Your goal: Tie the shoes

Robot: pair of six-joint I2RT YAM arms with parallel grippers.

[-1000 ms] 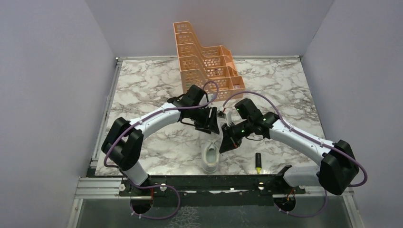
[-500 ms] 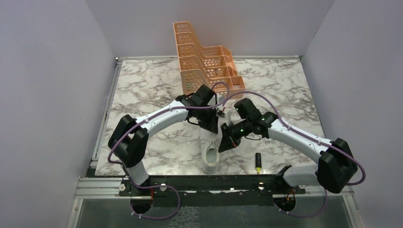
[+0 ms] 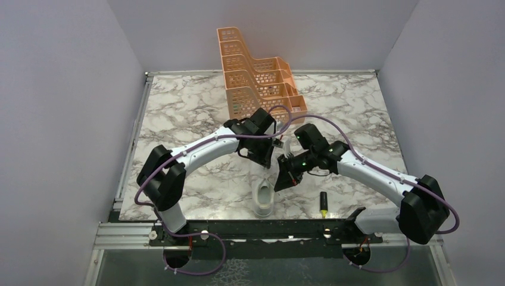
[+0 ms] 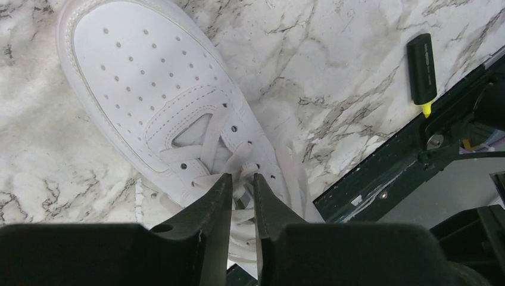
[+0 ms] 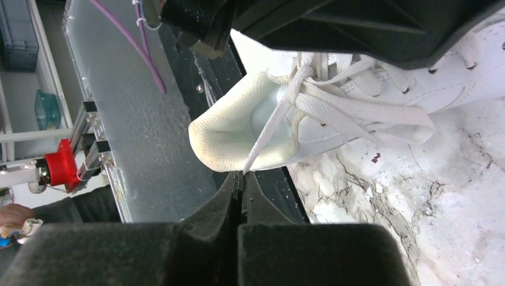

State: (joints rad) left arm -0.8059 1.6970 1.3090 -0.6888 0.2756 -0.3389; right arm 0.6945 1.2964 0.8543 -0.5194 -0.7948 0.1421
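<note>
Sneaker [image 3: 263,201], all white, lies on the marble worktop [image 3: 178,119] between the two arms. Its heel faces the near edge and its toe points toward the orange rack [image 3: 256,83] at the far side. Left claw [image 4: 242,179] hangs over the lacing, fingers drawn almost together with a strip of lace [image 4: 241,192] in the narrow gap, still closing on that lace. Right claw [image 5: 242,174] sits just beside the heel opening, fingers pressed tight together and pinching the end of another strand. That strand runs straight from its tips up across the collar to the eyelets. Loose loops spill over the sneaker's side. A black highlighter [image 3: 324,204] with a yellow tip lies on the worktop to the right of the sneaker, not touching it.
</note>
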